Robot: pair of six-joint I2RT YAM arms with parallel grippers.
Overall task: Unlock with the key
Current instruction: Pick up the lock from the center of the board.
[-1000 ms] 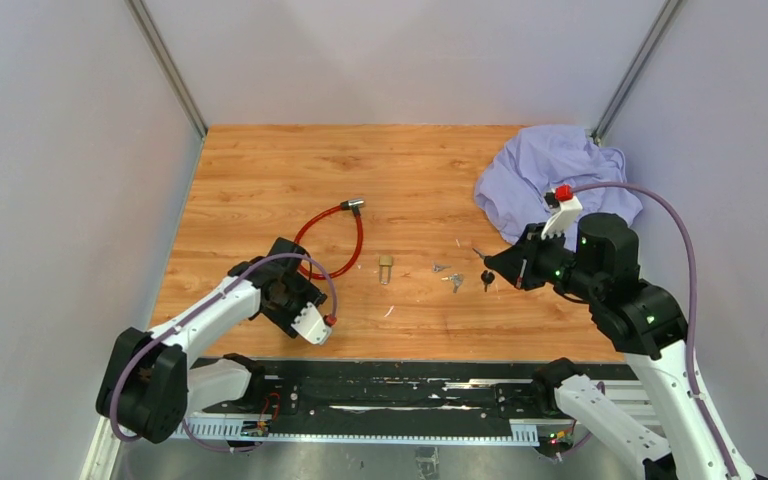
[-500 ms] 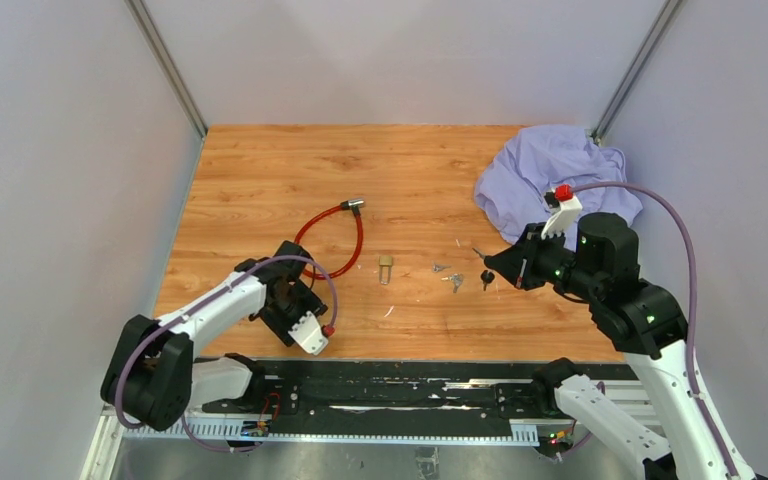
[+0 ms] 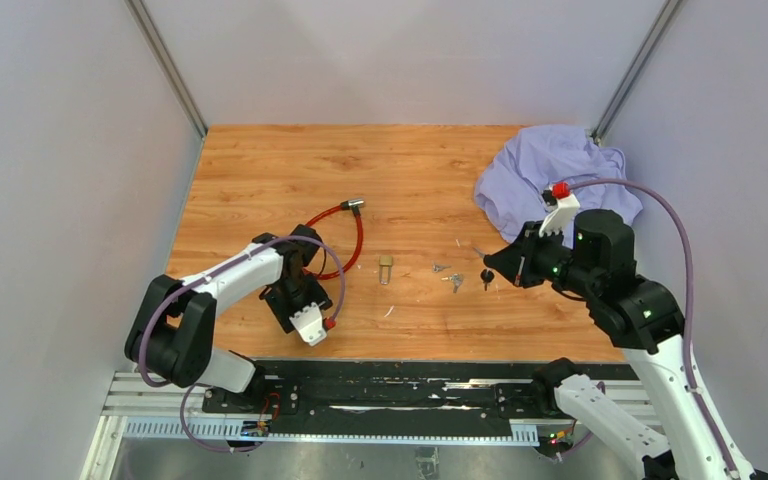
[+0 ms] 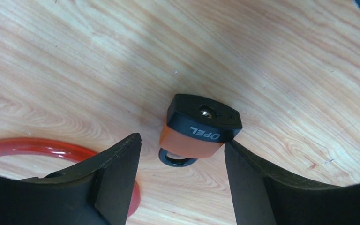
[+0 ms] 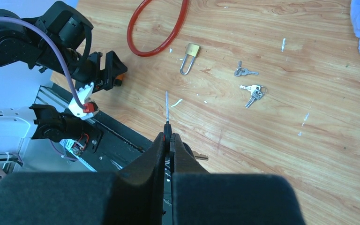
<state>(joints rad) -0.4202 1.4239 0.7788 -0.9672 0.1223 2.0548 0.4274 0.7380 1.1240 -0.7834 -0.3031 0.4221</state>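
Clearance on the table (image 3: pixel 260 170)
Far half open; cloth (image 3: pixel 545 175) fills the far right corner; cable loop (image 3: pixel 359 240), padlock (image 3: pixel 386 267), keys (image 3: pixel 452 280) litter the middle strip.

The lock body (image 4: pixel 187 143) is showing orange beneath a black cap (white lettering), the cable (image 4: pixel 33 146) glowing red; the padlock (image 5: pixel 193 49) is gleaming brass, the key (image 5: pixel 167 108) silver, the cloth (image 3: pixel 550 175) lavender, the table (image 3: pixel 260 170) wood-grained.

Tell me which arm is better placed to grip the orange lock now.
Left. The left gripper has its jaws open on both sides of the orange lock. The right gripper is across the table and shut on the key.
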